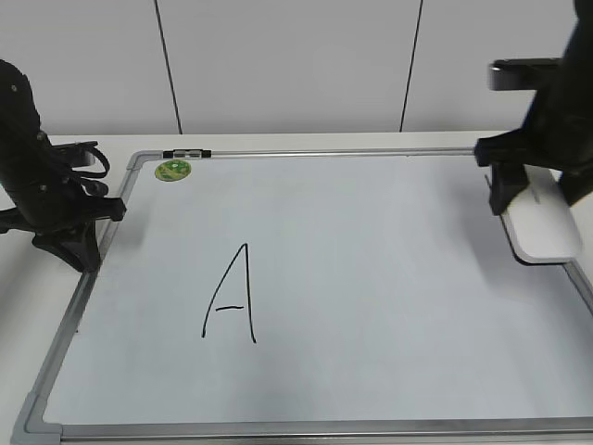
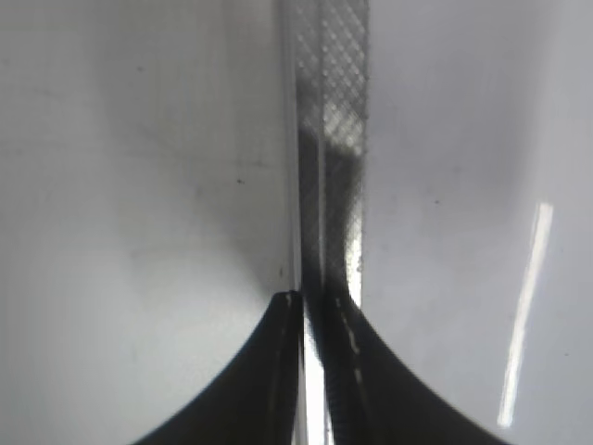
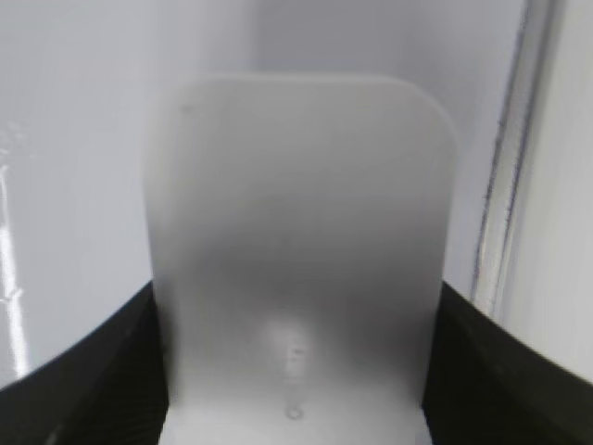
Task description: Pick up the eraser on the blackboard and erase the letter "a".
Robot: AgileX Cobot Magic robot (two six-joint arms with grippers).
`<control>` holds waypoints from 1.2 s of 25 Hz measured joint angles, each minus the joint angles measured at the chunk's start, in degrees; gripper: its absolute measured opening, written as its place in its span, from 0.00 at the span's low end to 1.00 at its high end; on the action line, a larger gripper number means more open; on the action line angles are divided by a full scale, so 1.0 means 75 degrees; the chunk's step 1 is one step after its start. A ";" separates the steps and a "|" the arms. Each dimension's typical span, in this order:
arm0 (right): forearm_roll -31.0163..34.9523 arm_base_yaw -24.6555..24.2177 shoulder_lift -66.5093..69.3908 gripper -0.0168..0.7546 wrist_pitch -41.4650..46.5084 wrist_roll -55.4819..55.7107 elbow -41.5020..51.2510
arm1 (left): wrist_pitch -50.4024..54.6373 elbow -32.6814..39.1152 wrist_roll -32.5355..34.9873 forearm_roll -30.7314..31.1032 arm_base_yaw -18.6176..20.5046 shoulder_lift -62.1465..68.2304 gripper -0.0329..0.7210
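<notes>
The white eraser [image 1: 547, 230] lies at the right edge of the blackboard [image 1: 389, 278], a white board with a grey frame. My right gripper [image 1: 539, 193] straddles it and is shut on it. In the right wrist view the eraser [image 3: 301, 232] fills the gap between the two black fingers [image 3: 296, 371]. My left gripper [image 1: 85, 252] is shut and empty over the board's left frame strip [image 2: 334, 139], with its tips [image 2: 320, 301] together. No small letter "a" shows in any view.
A large capital "A" [image 1: 233, 297] is drawn left of the board's centre. A round green magnet [image 1: 172, 171] and a black-capped marker [image 1: 187, 153] sit at the top left corner. The board's right frame [image 3: 505, 185] runs beside the eraser.
</notes>
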 joint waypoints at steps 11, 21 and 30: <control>0.0776 -0.1226 0.0245 0.70 0.0199 -0.1437 0.0104 | 0.0013 0.0000 0.0000 -0.0012 0.0000 0.0000 0.12; 0.1152 -0.1528 0.1904 0.70 0.0959 -0.1801 -0.2009 | 0.0013 0.0000 0.0000 -0.0017 0.0000 0.0000 0.12; 0.1343 -0.2051 0.2237 0.70 0.0974 -0.1814 -0.2108 | 0.0013 0.0000 0.0000 -0.0017 0.0000 0.0000 0.12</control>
